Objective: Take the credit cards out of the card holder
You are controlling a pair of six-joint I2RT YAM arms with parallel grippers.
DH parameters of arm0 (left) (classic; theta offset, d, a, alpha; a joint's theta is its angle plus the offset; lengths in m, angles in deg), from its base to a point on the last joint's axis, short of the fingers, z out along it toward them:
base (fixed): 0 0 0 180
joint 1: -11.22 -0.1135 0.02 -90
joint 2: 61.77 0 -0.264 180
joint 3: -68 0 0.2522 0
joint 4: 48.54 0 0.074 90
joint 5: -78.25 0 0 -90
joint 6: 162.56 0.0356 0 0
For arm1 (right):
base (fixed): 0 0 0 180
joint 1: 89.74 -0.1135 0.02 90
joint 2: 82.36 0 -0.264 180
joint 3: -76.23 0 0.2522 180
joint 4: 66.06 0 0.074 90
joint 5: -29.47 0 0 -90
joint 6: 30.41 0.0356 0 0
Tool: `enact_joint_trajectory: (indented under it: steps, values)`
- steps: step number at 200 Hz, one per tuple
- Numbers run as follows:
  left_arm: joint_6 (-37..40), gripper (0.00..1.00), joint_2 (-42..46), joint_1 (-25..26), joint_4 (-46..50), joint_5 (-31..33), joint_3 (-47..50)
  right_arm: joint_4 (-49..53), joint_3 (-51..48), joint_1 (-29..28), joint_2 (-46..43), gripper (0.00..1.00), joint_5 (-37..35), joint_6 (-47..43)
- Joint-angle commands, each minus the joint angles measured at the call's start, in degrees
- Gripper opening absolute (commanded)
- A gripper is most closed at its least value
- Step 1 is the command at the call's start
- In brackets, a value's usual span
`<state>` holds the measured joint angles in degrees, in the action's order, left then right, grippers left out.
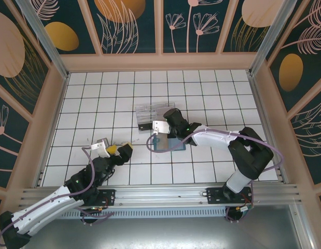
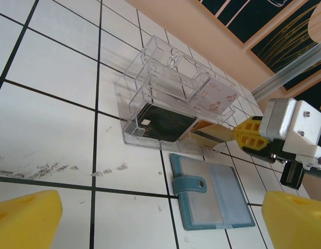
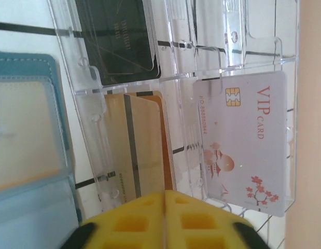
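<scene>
Teal leather-like material marks the card holder [image 2: 217, 199], which is seen lying open and flat on the white tiled tabletop [image 2: 46, 67], just in front of the clear plastic box [image 2: 150, 49]. Much of the task is judged done. A dark card [image 2: 160, 124], a stack of gold cards [image 3: 139, 145] and a white VIP card [image 3: 243, 145] are found in separate compartments of the box. No card can be made out in the holder's visible pockets, though glare on the clear window leaves this uncertain.

The right pincer [image 3: 165, 207] is placed at the near end of the gold cards, its yellow pads [image 3: 196, 220] drawn almost together. Whether a gold card is pinched between them cannot be told. If one is, only its release is thought to be left.

The left pincer [image 2: 160, 218] is held wide open and empty, well apart from the holder on its left.

Faint scuff marks [image 2: 41, 168] are noted on the tiles. Nothing is seen blocking the holder, but the box walls crowd the right pincer closely.
</scene>
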<state>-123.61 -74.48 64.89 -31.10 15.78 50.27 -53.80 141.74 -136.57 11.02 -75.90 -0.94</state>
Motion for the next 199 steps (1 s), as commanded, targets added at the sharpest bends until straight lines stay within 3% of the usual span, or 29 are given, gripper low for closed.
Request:
enact_joint_trajectory:
  steps: [1, 86, 154, 199]
  values:
    - [1.4, 0.99, 0.7, 0.1, 0.4, 0.5, 0.5, -1.0, 1.6, -0.4, 1.4, 0.43, -0.7, 1.3]
    - [1.5, 0.99, 1.1, 0.1, 0.4, 0.5, 0.8, -6.2, 2.5, -0.5, 4.8, 0.49, -4.8, 1.0]
    - [1.2, 0.99, 2.8, 0.1, 1.5, 0.3, 1.2, -9.7, 6.5, -0.2, 8.7, 0.47, -11.0, 1.9]
    - [1.2, 0.99, 3.8, 0.1, 2.3, 0.2, 1.1, -3.9, 8.0, -1.5, 6.2, 0.47, -11.4, 10.3]
